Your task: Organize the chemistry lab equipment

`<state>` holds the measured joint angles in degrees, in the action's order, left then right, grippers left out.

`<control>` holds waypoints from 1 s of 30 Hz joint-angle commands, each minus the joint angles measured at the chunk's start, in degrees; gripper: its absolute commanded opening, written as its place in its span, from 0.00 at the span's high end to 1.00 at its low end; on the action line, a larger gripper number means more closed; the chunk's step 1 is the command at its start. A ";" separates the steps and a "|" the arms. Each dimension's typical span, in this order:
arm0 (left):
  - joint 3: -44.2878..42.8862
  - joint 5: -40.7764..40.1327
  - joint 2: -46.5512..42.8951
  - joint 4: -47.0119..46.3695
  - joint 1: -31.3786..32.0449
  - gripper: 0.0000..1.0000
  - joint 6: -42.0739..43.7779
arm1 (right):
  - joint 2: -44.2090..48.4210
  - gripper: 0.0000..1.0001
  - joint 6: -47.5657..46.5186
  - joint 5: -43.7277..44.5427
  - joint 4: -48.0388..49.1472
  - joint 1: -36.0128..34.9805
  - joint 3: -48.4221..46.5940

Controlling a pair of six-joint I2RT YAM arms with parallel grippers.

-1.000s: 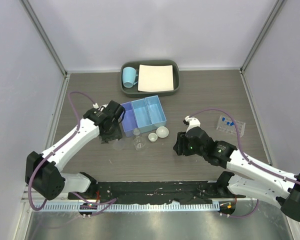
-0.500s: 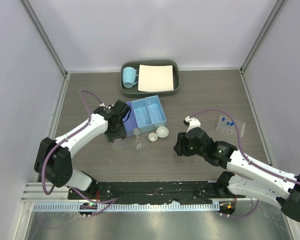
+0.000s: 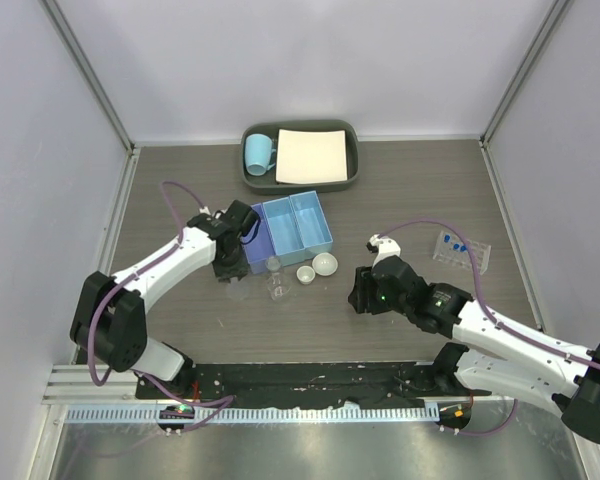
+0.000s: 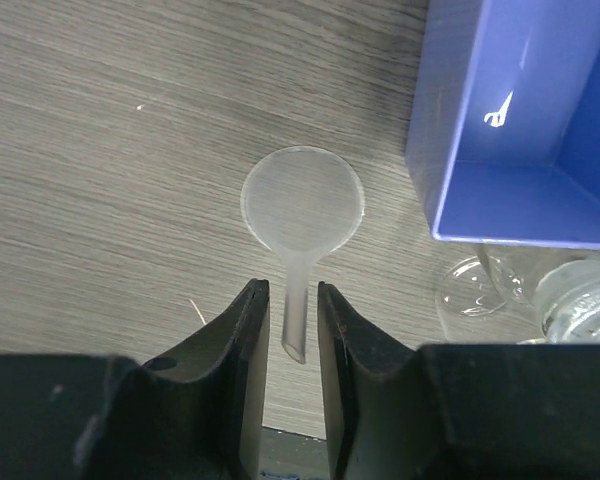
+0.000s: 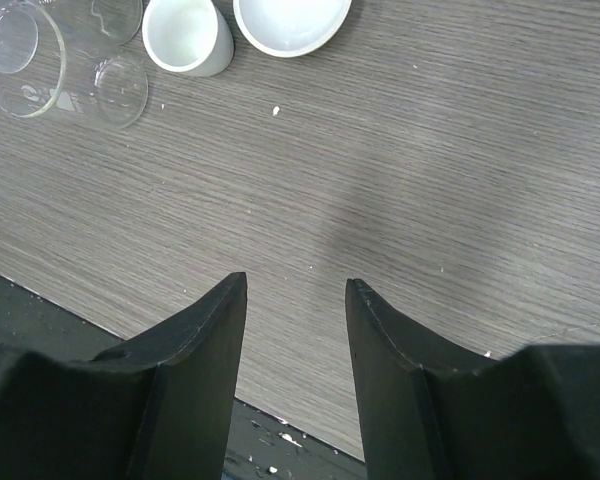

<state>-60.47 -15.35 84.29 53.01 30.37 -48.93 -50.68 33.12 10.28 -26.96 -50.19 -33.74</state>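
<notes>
Left claw (image 4: 293, 295) is sitting low over the table with its two fingers straddling the stem of a little clear funnel (image 4: 302, 200). The gap is narrow, with only a sliver of daylight on each side of the stem, so I'd call it nearly closed but not actually pinching anything yet. The funnel's long axis runs straight out along the way the claw points, round head ahead of the fingertips and tail end right between them, so a squeeze across the stem looks like all the next move needs. Ahead and to the claw's right is the corner of the blue three-compartment box (image 4: 520, 120), probably where the funnel goes. Just right of the fingers is the small clear bottle (image 4: 580, 295). The left arm is clearly the nearer one for this. The right claw (image 5: 295, 290) hangs about half open over bare wood, nothing in it, the two white dishes (image 5: 187, 35) ahead and to its left. The tube rack (image 3: 462, 250) is well apart, back past its wrist.
</notes>
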 commanded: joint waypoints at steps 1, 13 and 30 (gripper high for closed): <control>0.96 0.06 -0.18 -1.86 -1.19 0.72 1.20 | -0.39 0.50 0.01 -0.27 2.61 -0.34 0.60; -0.52 2.17 -2.02 -1.16 -2.51 1.00 2.52 | -0.30 0.50 0.36 -0.18 2.53 -0.34 0.78; -33.48 1.20 7.71 12.55 -2.60 1.00 8.15 | -0.39 0.50 1.42 -0.53 2.79 -0.52 0.51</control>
<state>-89.86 -14.22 85.73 63.02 28.01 -42.78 -51.53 33.61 9.87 -25.74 -50.26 -32.97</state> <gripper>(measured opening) 0.067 0.497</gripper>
